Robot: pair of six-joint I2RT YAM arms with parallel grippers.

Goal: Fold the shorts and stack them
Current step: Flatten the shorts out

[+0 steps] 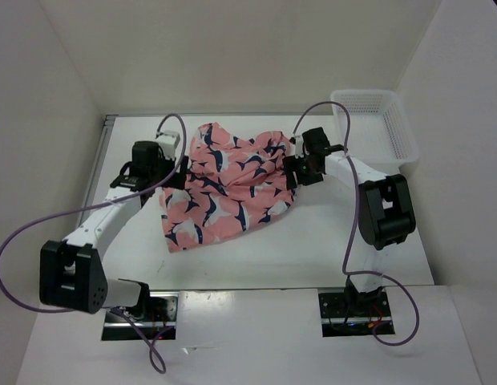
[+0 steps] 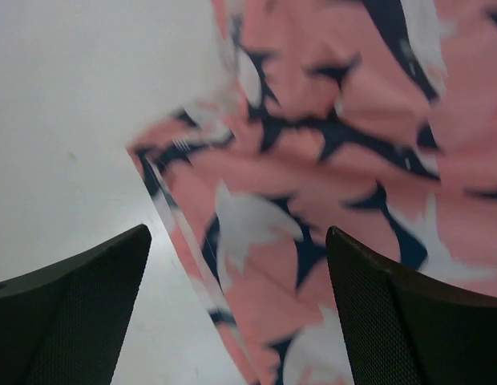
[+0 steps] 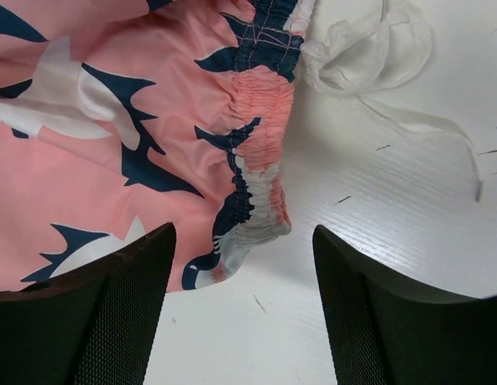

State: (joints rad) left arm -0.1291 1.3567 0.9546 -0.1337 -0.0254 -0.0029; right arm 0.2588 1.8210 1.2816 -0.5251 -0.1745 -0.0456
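Salmon-pink fabric printed with navy-and-white sharks: the shorts (image 1: pixel 224 188) are lying crumpled and unfolded on the white table (image 1: pixel 313 241), spanning the gap between the two grippers. The left gripper (image 1: pixel 178 178) is hovering at the shorts' left edge with its jaws standing wide apart. In the left wrist view a hemmed edge of the cloth is running down between the two black fingers (image 2: pixel 72 305), with bare table showing by the finger at the left of the view and patterned cloth by the other, and neither finger is pinching the cloth. The right gripper (image 1: pixel 295 172) is hovering at the shorts' right edge, its jaws likewise standing apart. In the right wrist view the gathered elastic waistband (image 3: pixel 256 160) is ending just ahead of the gap between the fingers, the cloth is spreading away to the left of that gap, and a white drawstring (image 3: pixel 377 48) is trailing loose over the table ahead and to the right. Neither gripper is clamping anything. A white mesh basket (image 1: pixel 362 94) is sitting beyond the right gripper, at the far right corner of the table, well apart from the shorts.
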